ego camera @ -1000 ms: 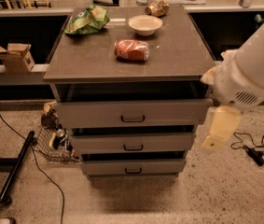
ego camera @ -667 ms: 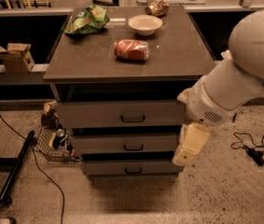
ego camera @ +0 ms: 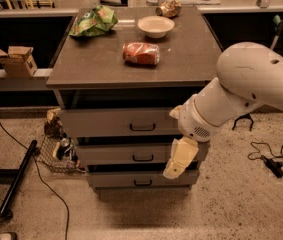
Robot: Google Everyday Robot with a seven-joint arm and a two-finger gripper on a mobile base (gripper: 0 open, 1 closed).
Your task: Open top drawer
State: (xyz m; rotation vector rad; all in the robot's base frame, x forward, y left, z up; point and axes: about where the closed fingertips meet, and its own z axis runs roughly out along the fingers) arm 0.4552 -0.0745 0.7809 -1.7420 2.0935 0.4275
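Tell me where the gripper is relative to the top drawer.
In the camera view the gripper hangs in front of the right ends of the middle drawer and bottom drawer, below and right of the black handle of the top drawer.

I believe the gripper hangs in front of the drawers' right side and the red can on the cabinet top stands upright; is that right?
Not quite: the camera view shows the red can lying on its side on the cabinet top, not upright. The gripper does hang in front of the drawers' right side, below the top drawer.
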